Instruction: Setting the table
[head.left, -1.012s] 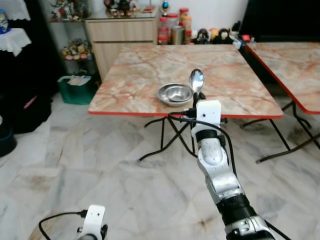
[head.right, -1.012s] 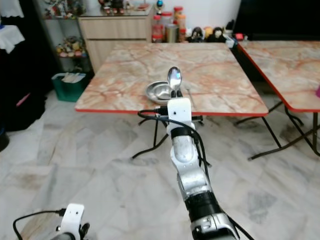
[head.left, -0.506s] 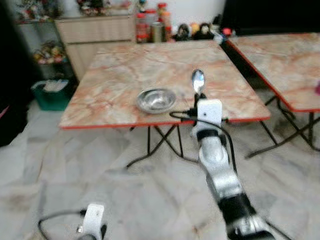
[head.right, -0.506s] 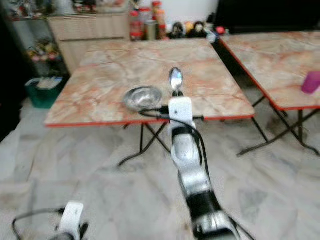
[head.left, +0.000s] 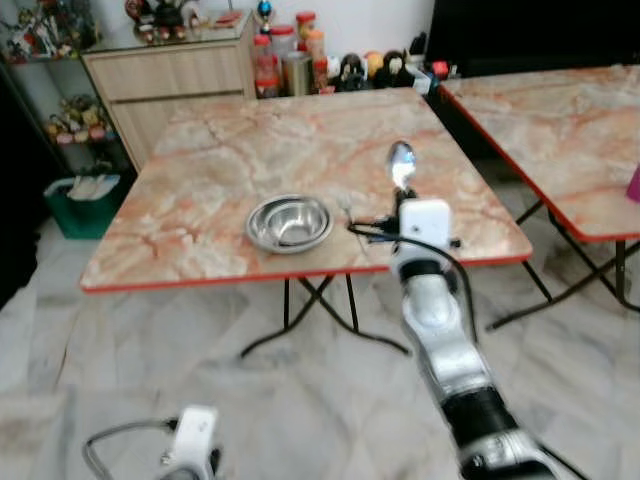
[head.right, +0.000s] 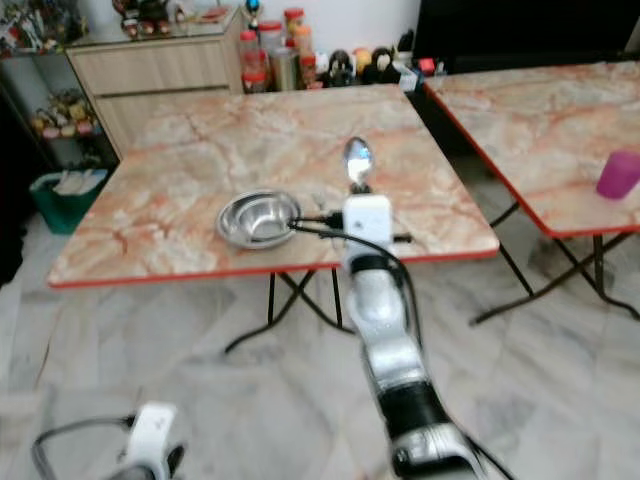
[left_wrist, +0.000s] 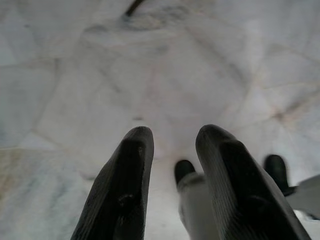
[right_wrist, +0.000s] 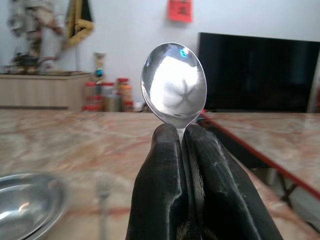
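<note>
the left pincer (left_wrist: 172, 150), fingers (left_wrist: 127, 190) parted, hangs above pale marble floor (left_wrist: 150, 65).

No legible text, label, brand or number is to be found here. A red sign (right_wrist: 179, 10) is seen hanging on the white wall in the right wrist view, but whatever is printed on it is blurred past reading. Jars and tins (head.left: 283, 60) are lined up at the far edge of the desk (head.left: 200, 190) beside the cabinet; their labels are too small and soft to be made out. No marking can be read on the white wrist housings or on the steel bowl (head.left: 289, 221).
</note>
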